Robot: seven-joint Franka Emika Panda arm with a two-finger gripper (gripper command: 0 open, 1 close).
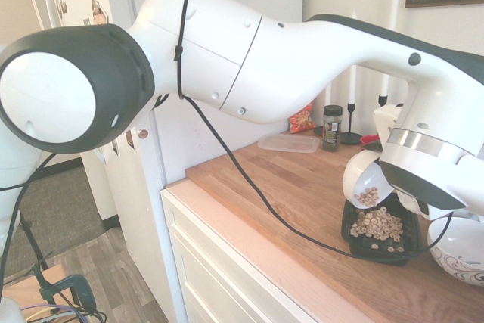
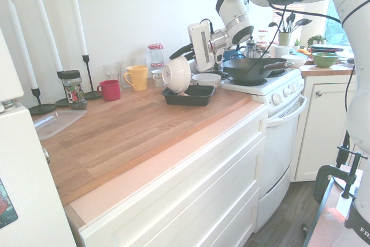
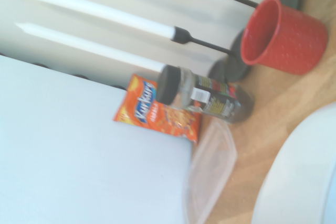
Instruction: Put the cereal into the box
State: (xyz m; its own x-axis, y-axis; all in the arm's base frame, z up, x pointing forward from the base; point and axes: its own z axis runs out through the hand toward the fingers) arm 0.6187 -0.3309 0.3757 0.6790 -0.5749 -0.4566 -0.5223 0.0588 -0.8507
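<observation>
The black box (image 1: pixel 355 238) (image 2: pixel 199 98) lies on the wooden counter close to the stove. A heap of tan cereal rings (image 1: pixel 378 225) rests inside it. A white bowl (image 1: pixel 364 175) (image 2: pixel 176 74) hangs tipped on its side over the box's end, with a few more cereal pieces (image 1: pixel 368 197) at its mouth. My gripper (image 2: pixel 188 62) is shut on the bowl's rim, coming in from the stove side. In the wrist view the bowl's pale curved wall (image 3: pixel 299 177) fills one corner.
A patterned white bowl (image 1: pixel 457 251) stands beside the box. A red mug (image 2: pixel 109 89), yellow mug (image 2: pixel 137 77), spice jar (image 2: pixel 73 89), candlesticks (image 2: pixel 88 76), clear lid (image 2: pixel 55 122) and orange snack bag (image 3: pixel 160 114) line the wall. A dark pan (image 2: pixel 251 69) sits on the stove.
</observation>
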